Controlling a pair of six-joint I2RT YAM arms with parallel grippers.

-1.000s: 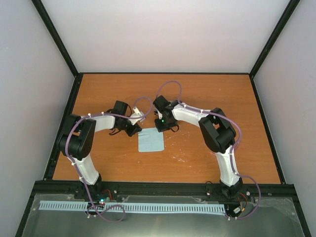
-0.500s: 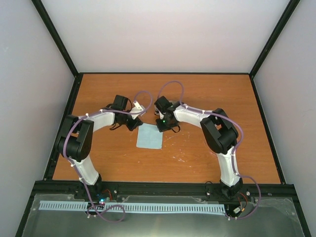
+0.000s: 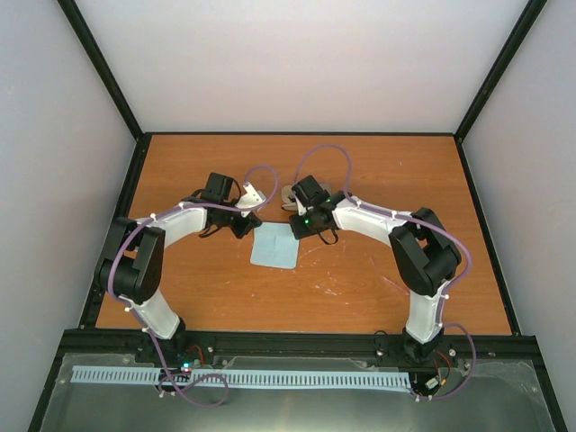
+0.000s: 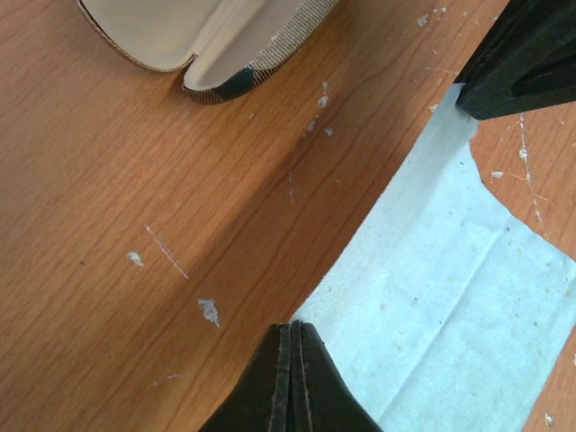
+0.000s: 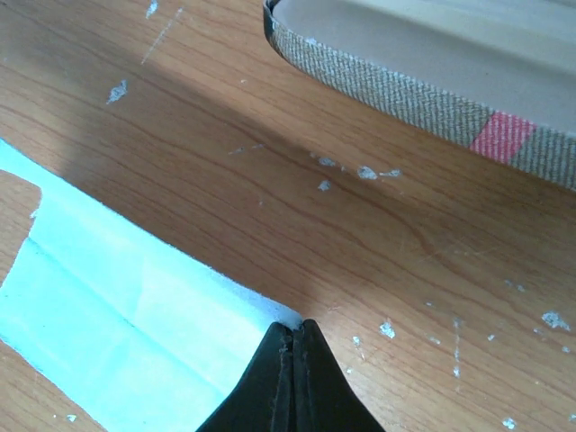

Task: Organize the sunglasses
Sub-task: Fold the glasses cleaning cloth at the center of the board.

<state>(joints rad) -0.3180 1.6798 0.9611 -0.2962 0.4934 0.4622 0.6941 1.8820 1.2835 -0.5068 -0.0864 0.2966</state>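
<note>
Slippage is the main risk. The left end effector (image 4: 292, 337) and the right end effector (image 5: 293, 337) are each pinched fully shut on a neighbouring corner of the pale blue cloth (image 4: 450, 306). If you pull unevenly, a corner may slip free, or the cloth may bunch against the open case (image 5: 423, 81) lying just beyond on the table (image 4: 135, 180). The sunglasses show in no view, so I cannot tell where they lie relative to either end effector.

My right arm (image 3: 423, 256) swings its elbow outward, the blue cloth (image 3: 274, 247) slides farther back, and the glasses case (image 3: 290, 193) comes into view.
</note>
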